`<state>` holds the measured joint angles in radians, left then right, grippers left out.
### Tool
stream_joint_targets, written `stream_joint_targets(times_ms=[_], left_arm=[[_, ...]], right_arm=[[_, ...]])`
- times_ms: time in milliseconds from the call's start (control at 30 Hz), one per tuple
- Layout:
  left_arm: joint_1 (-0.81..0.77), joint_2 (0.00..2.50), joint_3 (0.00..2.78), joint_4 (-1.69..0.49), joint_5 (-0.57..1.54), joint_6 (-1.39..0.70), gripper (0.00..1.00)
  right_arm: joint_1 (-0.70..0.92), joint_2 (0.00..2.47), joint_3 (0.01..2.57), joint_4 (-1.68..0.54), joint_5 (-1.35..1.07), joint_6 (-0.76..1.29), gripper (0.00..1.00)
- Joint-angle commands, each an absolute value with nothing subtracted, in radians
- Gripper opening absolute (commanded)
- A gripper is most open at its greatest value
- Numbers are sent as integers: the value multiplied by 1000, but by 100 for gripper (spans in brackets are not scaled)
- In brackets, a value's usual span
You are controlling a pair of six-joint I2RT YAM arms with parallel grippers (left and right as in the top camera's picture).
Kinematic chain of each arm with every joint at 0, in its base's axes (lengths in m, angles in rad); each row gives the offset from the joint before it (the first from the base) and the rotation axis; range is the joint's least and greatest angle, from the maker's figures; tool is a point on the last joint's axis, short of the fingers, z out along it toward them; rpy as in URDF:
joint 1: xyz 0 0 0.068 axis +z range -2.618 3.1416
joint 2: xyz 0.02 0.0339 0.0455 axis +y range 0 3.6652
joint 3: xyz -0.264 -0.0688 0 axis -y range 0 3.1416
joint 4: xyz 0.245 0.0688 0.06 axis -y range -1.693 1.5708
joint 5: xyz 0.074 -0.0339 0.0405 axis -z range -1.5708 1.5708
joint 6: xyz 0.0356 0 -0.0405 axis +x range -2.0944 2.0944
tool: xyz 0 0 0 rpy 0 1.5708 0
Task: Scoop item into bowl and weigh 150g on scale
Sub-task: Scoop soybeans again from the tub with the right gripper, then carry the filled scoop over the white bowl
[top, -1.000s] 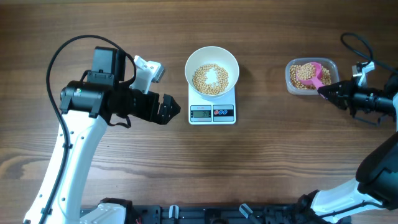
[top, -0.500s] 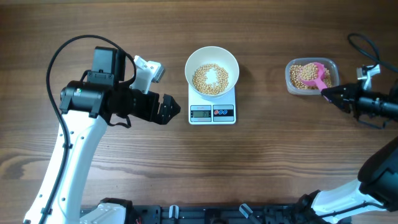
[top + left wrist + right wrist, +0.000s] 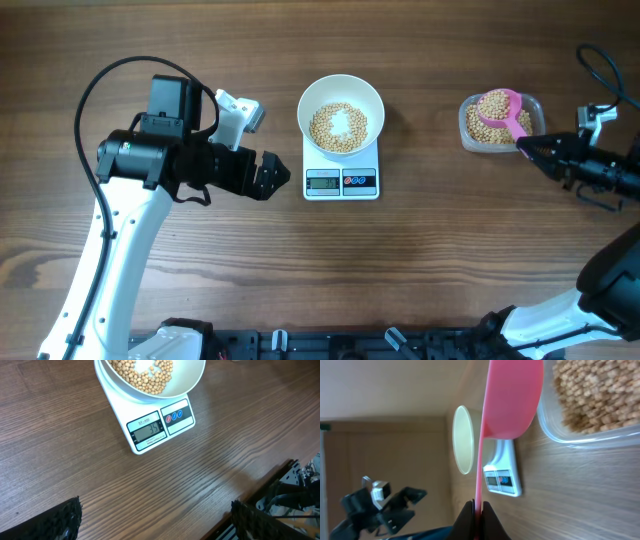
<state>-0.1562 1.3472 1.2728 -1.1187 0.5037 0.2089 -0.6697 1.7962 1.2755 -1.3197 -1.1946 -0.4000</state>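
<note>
Wooden table (image 3: 450,260) under everything. Above its left half, the left gripper (image 3: 268,178), jaws spread wide, holding nothing, near the scale (image 3: 341,181) but apart from it. At far right, the right gripper (image 3: 528,148), clenched on the handle of a pink scoop (image 3: 517,124). At centre, the white bowl (image 3: 375,100) sitting on the scale, partly filled with beans (image 3: 340,128). Clear tub (image 3: 466,128) at right, holding more beans. Scoop head heaped with beans, poised over the tub.

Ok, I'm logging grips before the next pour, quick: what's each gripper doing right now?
Left gripper: open, holding nothing.
Right gripper: shut on the pink scoop, by its handle.
</note>
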Motion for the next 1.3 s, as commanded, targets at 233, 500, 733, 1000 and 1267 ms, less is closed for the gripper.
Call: stream_joint_targets(times_ms=[233,500,733,1000,1267], left_arm=[[-161,1330,1277,-1119,523,229,100],[-161,1330,1277,-1119,523,229,100],[-161,1330,1277,-1119,523,229,100],[-161,1330,1277,-1119,523,229,100],[-161,1330,1277,-1119,523,229,100]], right_arm=[[-636,1808,1268,-1524,-1330,-691,4],[-442,1808,1280,-1517,-1418,-676,4],[-295,1808,1327,-1420,-1428,-544,4],[-176,1799,1329,-1139,-1369,-221,5],[-38,1693,1329,-849,-1086,120,5]])
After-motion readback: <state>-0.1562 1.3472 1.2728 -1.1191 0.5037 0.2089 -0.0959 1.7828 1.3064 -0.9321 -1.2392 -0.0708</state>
